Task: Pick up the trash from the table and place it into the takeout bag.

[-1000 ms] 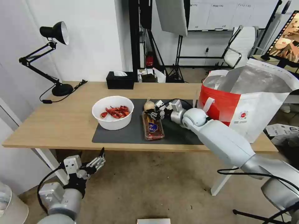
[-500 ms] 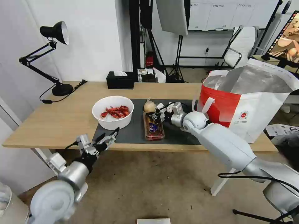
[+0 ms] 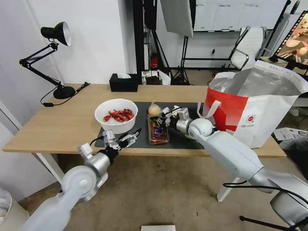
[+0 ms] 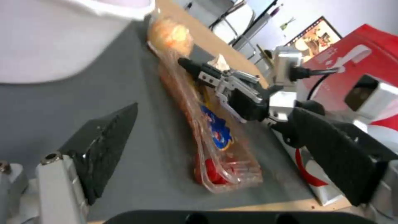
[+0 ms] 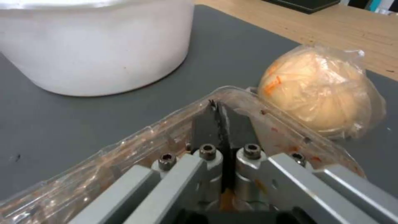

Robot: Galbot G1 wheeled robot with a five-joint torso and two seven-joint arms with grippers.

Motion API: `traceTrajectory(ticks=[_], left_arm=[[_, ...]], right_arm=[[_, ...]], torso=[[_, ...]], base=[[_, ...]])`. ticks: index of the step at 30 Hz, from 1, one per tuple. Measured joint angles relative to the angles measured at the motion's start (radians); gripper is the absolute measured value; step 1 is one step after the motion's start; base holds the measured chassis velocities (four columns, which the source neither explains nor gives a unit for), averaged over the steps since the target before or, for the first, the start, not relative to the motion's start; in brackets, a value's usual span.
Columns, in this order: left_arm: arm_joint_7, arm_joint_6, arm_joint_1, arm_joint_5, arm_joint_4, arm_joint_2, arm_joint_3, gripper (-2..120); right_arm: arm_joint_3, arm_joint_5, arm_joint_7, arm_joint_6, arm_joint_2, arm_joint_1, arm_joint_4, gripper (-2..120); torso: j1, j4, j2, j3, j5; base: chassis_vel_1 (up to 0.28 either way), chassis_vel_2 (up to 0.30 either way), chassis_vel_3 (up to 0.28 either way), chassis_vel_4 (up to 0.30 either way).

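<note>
Our left pincer (image 3: 133, 137), spread wide, has moved forward from frame bottom to the surface (image 3: 64, 122) edge; right pincer (image 3: 159, 120) stays clenched on the clear tray (image 3: 158, 132).

**Bright, even room light; soft wrist views**

The head view is evenly lit, with weak shadows under the table (image 3: 64, 128) and curved, wide-angle edges. Foil in the bag (image 3: 256, 83) shines dully. The left wrist view is blurred; close parts in the right wrist view look soft.

Materials and finishes on the table

Light wood table (image 3: 64, 122), matt grey mat (image 3: 141, 136), glossy clear plastic tray (image 5: 136, 149), smooth white bowl (image 3: 116, 120) and foil-lined bag (image 3: 256, 106) were seen.
</note>
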Motion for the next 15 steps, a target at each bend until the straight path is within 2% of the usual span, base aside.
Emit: traceTrajectory(ticks=[5, 10, 12, 15], left_arm=[[-0.06, 0.048, -0.096, -0.082, 0.068, -0.04, 0.047, 100], [-0.07, 0.077, -0.141, -0.136, 0.112, -0.06, 0.06, 100], [-0.078, 0.12, -0.163, -0.193, 0.131, -0.067, 0.063, 100], [-0.081, 0.151, -0.183, -0.217, 0.149, -0.071, 0.072, 100]], right_arm=[[0.009, 0.0, 0.002, -0.001, -0.003, -0.012, 0.009, 0], [0.013, 0.0, 0.003, -0.003, -0.006, -0.017, 0.01, 0], [0.016, 0.0, 0.005, -0.004, -0.006, -0.017, 0.011, 0], [0.019, 0.0, 0.006, -0.005, -0.006, -0.017, 0.011, 0]], torso=[[0.0, -0.0001, 0.0, 0.0, 0.0], [0.0, -0.0001, 0.0, 0.0, 0.0001], [0.0, 0.0, 0.0, 0.0, 0.0001], [0.0, 0.0, 0.0, 0.0, 0.0]], base=[[0.0, 0.0, 0.0, 0.0], [0.0, 0.0, 0.0, 0.0], [0.0, 0.0, 0.0, 0.0], [0.0, 0.0, 0.0, 0.0]])
